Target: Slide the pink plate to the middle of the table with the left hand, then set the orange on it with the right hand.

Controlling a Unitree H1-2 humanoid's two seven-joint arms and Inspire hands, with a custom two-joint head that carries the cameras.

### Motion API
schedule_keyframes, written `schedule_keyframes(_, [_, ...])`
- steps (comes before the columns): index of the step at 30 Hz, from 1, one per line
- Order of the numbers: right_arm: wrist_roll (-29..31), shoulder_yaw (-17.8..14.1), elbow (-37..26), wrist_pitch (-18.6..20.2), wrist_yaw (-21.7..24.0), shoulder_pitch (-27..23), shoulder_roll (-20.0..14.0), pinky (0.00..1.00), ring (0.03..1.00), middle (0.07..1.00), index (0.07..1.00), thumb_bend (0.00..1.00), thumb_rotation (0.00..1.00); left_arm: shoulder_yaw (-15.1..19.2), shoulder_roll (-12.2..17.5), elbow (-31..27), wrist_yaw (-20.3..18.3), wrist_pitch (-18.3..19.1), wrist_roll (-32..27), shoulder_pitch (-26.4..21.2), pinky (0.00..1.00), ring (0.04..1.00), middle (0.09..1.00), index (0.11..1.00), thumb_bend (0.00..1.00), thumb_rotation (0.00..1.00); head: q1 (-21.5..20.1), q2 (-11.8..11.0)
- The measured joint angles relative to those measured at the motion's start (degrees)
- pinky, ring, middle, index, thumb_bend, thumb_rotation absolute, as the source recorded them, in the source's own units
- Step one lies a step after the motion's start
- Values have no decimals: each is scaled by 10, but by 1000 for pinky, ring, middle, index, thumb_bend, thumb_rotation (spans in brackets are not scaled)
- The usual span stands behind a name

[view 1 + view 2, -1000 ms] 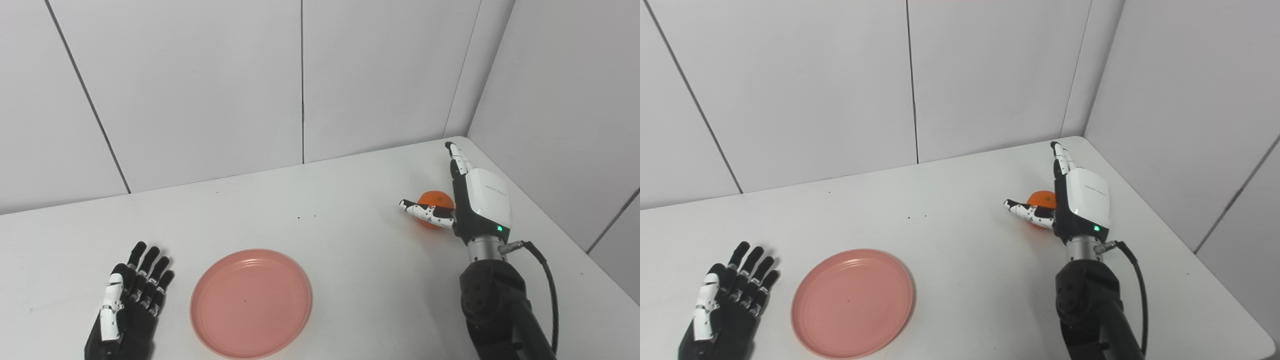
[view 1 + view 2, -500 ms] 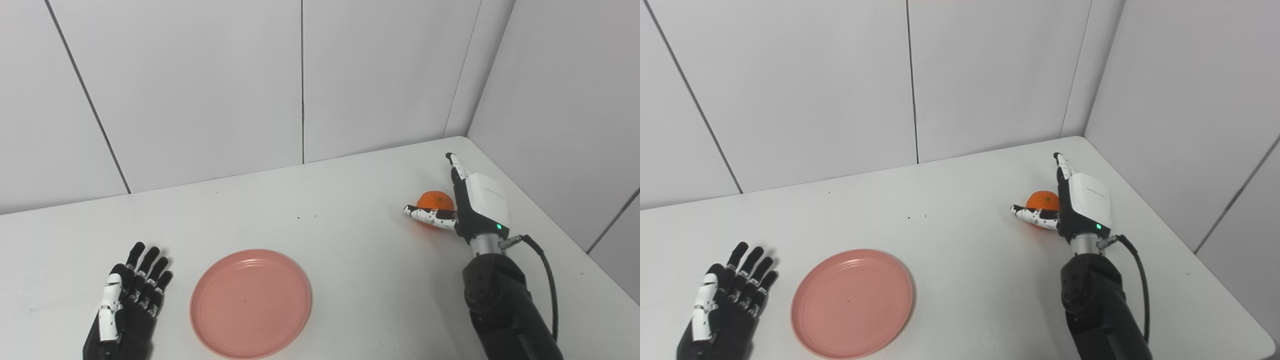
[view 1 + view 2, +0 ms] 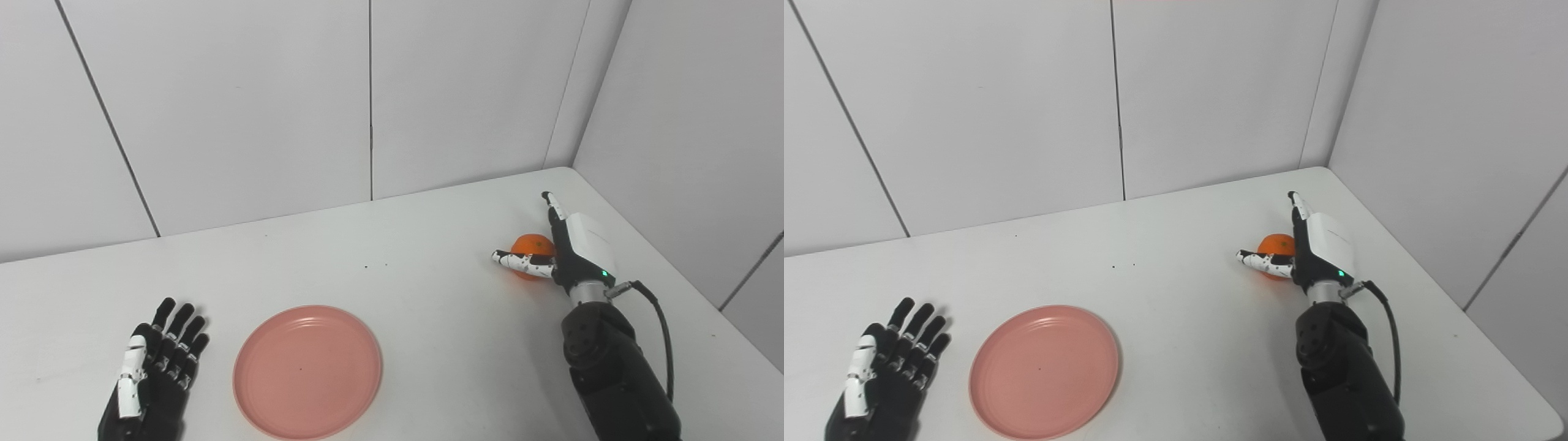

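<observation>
Left eye view cuts off the wrist of the left hand [image 3: 150,373] at the bottom edge; it lies flat on the table [image 3: 429,245], fingers spread, holding nothing, just left of the pink plate [image 3: 307,372], apart from it. Farther right, the right hand [image 3: 566,242] stands edgewise beside the orange [image 3: 531,246], fingers straight, thumb crossing the fruit's front. Palm hides the orange's right side, so whether they touch cannot be told.
</observation>
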Motion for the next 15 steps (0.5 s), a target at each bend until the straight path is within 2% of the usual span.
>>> schedule_keyframes(15, [2,3,26,11,24,-9,-9,740,861,918,927,1000,428,3,3,-8,0,17,0,0,1000,976,974,969,284,1000,2,5])
